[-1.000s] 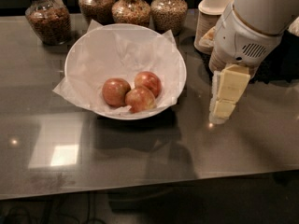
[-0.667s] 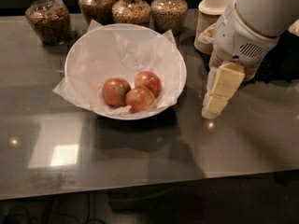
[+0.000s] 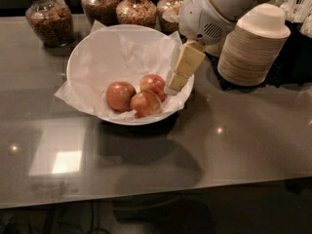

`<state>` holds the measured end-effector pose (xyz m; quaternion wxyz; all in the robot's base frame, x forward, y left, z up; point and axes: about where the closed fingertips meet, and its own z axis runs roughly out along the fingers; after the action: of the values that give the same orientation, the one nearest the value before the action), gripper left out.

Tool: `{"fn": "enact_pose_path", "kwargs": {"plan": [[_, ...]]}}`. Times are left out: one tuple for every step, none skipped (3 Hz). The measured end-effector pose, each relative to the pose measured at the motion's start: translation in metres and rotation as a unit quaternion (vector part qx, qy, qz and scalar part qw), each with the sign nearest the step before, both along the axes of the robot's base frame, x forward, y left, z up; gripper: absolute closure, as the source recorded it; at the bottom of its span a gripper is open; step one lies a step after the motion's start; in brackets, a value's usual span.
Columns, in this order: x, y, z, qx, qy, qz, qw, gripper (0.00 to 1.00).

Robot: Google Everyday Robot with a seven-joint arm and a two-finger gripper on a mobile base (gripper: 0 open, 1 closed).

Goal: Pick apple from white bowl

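The gripper (image 3: 171,87) hangs tip-down over the right rim of the white bowl (image 3: 74,68), its cream-coloured tip slanting down and to the left from the arm's white housing (image 3: 209,14). Seen side-on as one pale block, it does not show whether it is open or closed. Nothing is seen held in it.

The apple (image 3: 153,85) closest to it lies just left of the tip, inside the bowl, near but with a sliver of white paper showing between them. It rests on the crinkled paper lining (image 3: 117,52) at the bottom of the bowl, touching a second apple (image 3: 145,104) on its near side. A third apple (image 3: 120,95) sits further left, close against the second. All three cluster in the near right part of the bowl.

The bowl stands on a dark, glossy table (image 3: 219,145). To the right of the arm is a ribbed tan stack with a white top (image 3: 253,45). Along the far edge stand glass jars (image 3: 48,19) of brownish contents.
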<state>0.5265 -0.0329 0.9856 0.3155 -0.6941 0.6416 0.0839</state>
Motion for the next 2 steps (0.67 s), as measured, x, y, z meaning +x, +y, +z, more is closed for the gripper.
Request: {"fn": "enact_pose_path", "kwargs": {"plan": [[0.01,0.031,-0.001,0.027,0.007,0.035,0.999,0.0],[0.015,0.05,-0.015,0.042,0.032,0.053,0.9972,0.02]]}}
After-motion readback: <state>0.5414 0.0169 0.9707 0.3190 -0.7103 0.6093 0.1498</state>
